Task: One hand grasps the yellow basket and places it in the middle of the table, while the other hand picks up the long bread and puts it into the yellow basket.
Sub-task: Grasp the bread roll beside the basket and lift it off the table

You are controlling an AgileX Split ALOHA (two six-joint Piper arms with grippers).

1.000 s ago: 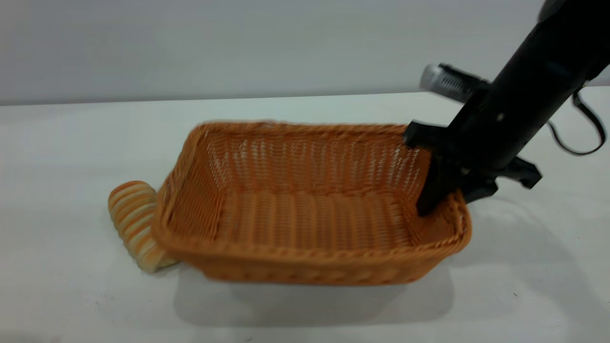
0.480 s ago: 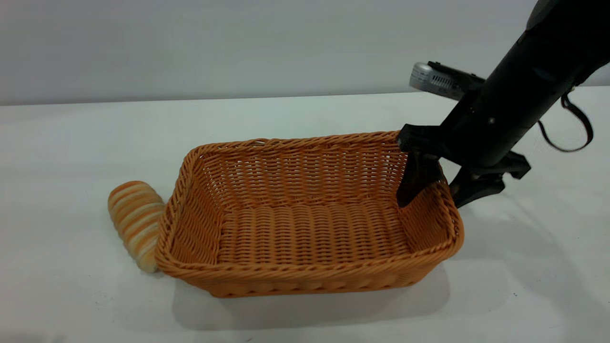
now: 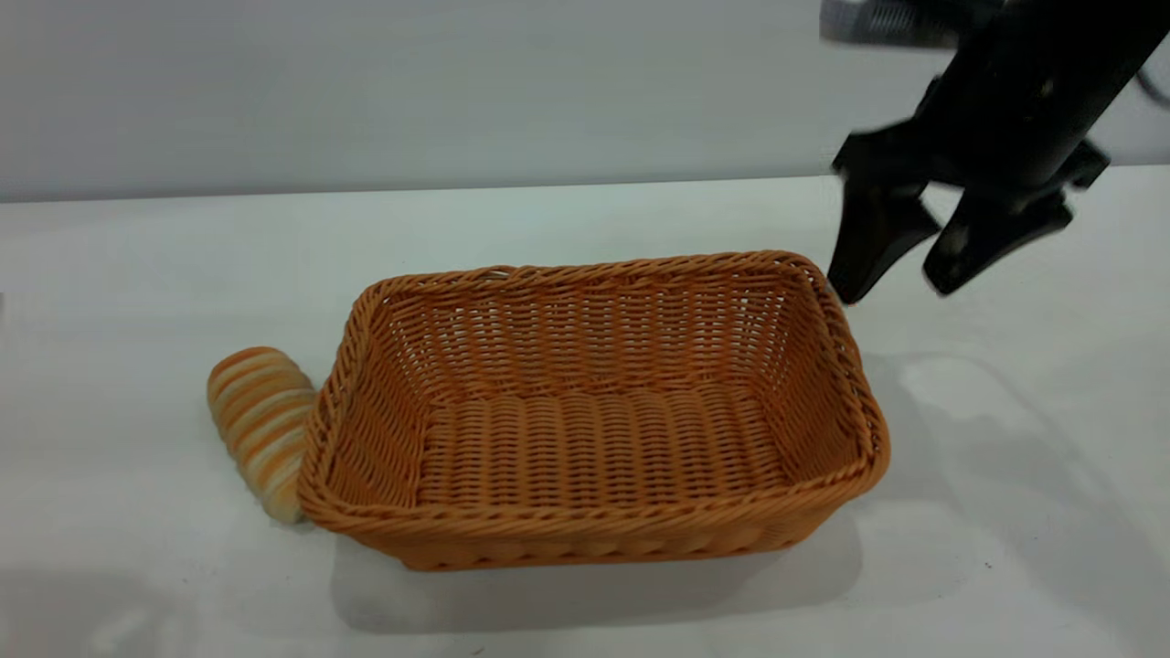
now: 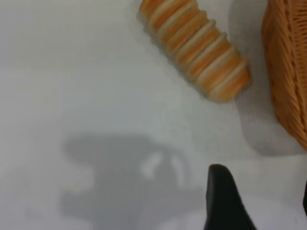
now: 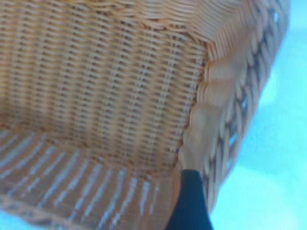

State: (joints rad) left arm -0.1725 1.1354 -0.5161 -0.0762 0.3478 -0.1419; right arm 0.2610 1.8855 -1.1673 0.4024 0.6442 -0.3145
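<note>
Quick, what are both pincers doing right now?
Right pincer: open, empty, above the basket's far right corner.
Left pincer: open, empty, near the bread.

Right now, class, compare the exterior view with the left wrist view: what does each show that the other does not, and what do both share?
Only the exterior view shows the right gripper, open and lifted clear above the yellow basket's right end, and the whole yellow basket with nothing inside.

Only the left wrist view shows the left gripper's fingertip hovering above the table, and its shadow.

Both show the long bread lying on the table beside the basket's left end.
</note>
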